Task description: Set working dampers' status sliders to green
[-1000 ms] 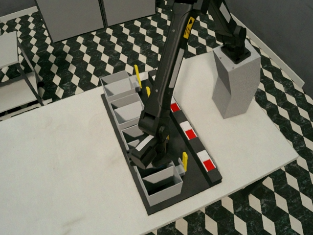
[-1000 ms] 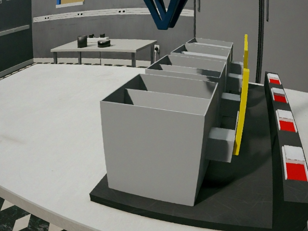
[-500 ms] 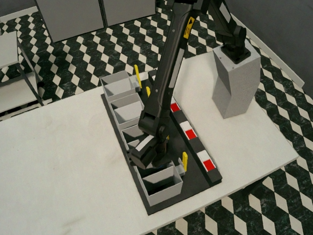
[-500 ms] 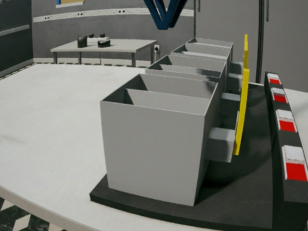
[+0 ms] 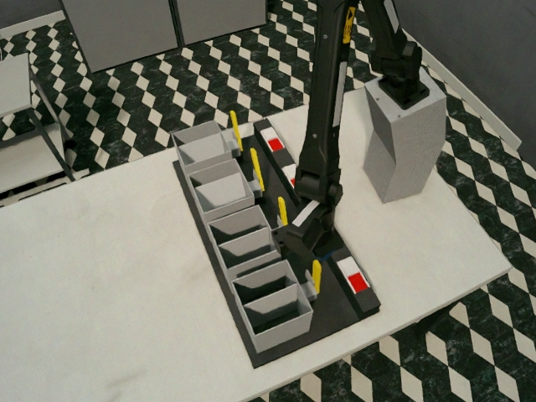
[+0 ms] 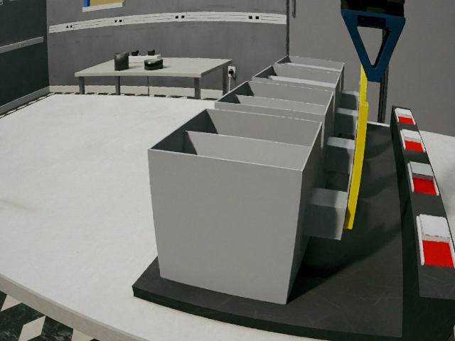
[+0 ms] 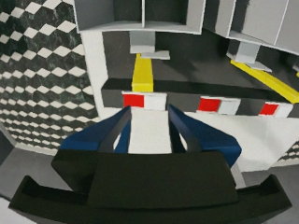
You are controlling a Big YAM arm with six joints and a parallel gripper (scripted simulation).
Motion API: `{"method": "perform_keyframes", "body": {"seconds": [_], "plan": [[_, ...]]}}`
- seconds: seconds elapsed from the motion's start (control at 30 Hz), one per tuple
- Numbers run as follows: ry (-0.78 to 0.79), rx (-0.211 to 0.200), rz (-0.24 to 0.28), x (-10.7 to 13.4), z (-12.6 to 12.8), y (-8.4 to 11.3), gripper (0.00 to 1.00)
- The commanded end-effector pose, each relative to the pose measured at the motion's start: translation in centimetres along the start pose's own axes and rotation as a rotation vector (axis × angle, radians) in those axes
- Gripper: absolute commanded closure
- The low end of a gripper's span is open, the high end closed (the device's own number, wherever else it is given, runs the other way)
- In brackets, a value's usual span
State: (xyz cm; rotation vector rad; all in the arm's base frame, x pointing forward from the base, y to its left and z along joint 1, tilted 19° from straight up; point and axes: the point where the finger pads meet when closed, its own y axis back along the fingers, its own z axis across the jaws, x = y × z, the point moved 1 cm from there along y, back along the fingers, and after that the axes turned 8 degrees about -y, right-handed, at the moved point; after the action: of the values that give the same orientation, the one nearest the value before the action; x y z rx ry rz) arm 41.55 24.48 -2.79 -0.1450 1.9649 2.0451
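Observation:
Four grey open-topped dampers stand in a row, each with a thin plate inside and a yellow lever on its slider side. The nearest damper [image 5: 286,332] [image 6: 227,220] has its lever [image 5: 316,276] [image 6: 358,165] [image 7: 143,75] upright. The other levers [image 5: 282,211] [image 5: 257,168] [image 5: 235,130] also stand up. The nearest slider [image 5: 357,281] [image 6: 437,253] [image 7: 134,100] shows red, as do the second slider [image 6: 425,186] [image 7: 208,105], third slider [image 6: 413,145] and far slider [image 6: 405,119]. My gripper [image 5: 327,255] [image 6: 375,77] [image 7: 149,110] is partly open and empty, above the board between levers and sliders. It hides the second slider in the top view.
The dampers stand on a dark base board [image 5: 328,302] [image 6: 352,304] near the white table's [image 5: 108,280] [image 6: 73,205] edge. The grey arm pedestal [image 5: 411,142] stands behind the slider side. The upright levers stick up between dampers and sliders.

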Motion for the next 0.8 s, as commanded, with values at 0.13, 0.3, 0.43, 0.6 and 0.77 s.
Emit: {"method": "perform_keyframes", "body": {"seconds": [0.13,0.3,0.43,0.6,0.77], "plan": [[-0.054,-0.080,-0.097,-3.6,1.8,2.3,0.64],[-0.013,-0.051,-0.052,-0.9,1.6,1.1,0.64],[-0.030,-0.046,-0.054,-1.6,1.0,0.9,0.64],[-0.029,-0.045,-0.053,-1.5,1.0,0.8,0.64],[-0.029,-0.043,-0.050,-1.5,1.0,0.2,0.64]]}}
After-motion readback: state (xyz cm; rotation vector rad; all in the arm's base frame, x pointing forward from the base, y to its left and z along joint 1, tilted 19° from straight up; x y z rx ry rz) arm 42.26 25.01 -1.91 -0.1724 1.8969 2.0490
